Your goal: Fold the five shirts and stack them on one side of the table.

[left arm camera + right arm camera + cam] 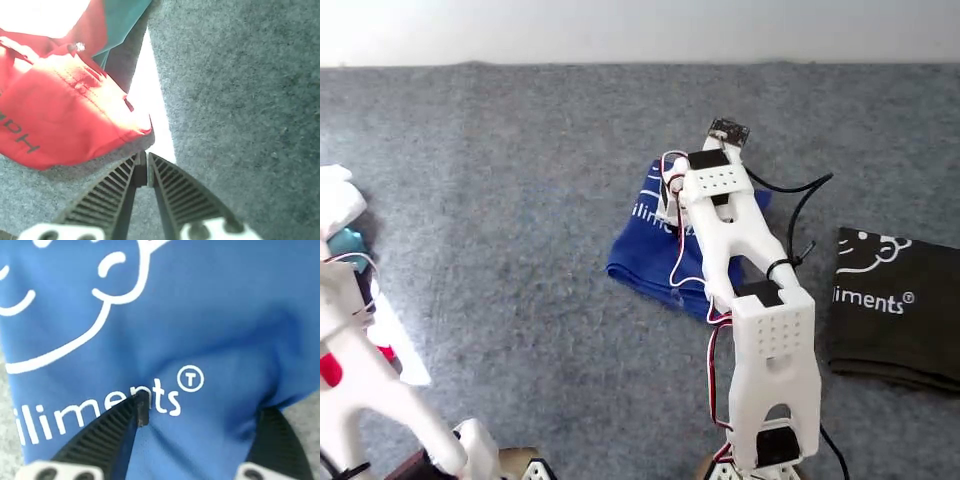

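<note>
The right end effector [202, 412] stands on the blue shirt [200, 315] with its fingers apart. One ribbed fingertip [140, 407] presses into the white print, and the other finger [275, 445] sits at the cloth's edge with a fold of blue fabric bunched between them. In the high view the right arm [760, 300] stretches from the near edge over this blue shirt [645, 250], which lies partly folded near the middle of the grey surface [520, 150]. A black shirt [895, 310] with white print lies folded flat at the right edge, well apart from the blue one.

The left end effector [148, 167] has its fingers pressed together and holds nothing. It hangs over the grey surface [240, 100] just beside a crumpled red shirt [60, 110]. A strip of bright sunlight [150, 100] and a teal garment [122, 15] lie next to the red one. In the high view the left arm [360, 390] stands at the left edge, with teal cloth [345, 243] and white cloth [395, 350] beside it
</note>
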Robot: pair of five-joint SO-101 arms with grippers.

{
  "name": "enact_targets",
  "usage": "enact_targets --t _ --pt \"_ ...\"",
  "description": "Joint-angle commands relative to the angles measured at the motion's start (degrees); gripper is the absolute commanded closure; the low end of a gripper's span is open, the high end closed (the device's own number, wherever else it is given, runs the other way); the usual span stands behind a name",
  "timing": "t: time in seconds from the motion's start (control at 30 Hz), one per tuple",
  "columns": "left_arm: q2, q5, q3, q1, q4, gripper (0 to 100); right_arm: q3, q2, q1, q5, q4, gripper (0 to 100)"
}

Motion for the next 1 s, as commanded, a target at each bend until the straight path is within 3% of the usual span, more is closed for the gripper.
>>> enact_targets --t 0.0,0.23,0.43,0.77,0.97 --pt "-0.2 -2.6 -0.4 0.1 -0.6 98 -1.1 2.2 0.9 -0.2 -0.3 74.4" --pt "-0.2 -2.9 -0.4 0.1 -0.6 98 -1.0 2.3 1.5 1.8 1.1 75.2" --pt "-0.2 -2.9 -0.4 0.1 -0.6 98 -1.0 2.4 3.4 4.7 2.5 99.6" --pt "-0.2 -2.9 -0.4 0.1 -0.5 98 -4.1 -6.3 9.2 23.5 13.1 98.8" --pt "-0.2 -2.9 -0.4 0.1 -0.5 98 -4.1 -16.7 12.4 30.6 19.6 98.9"
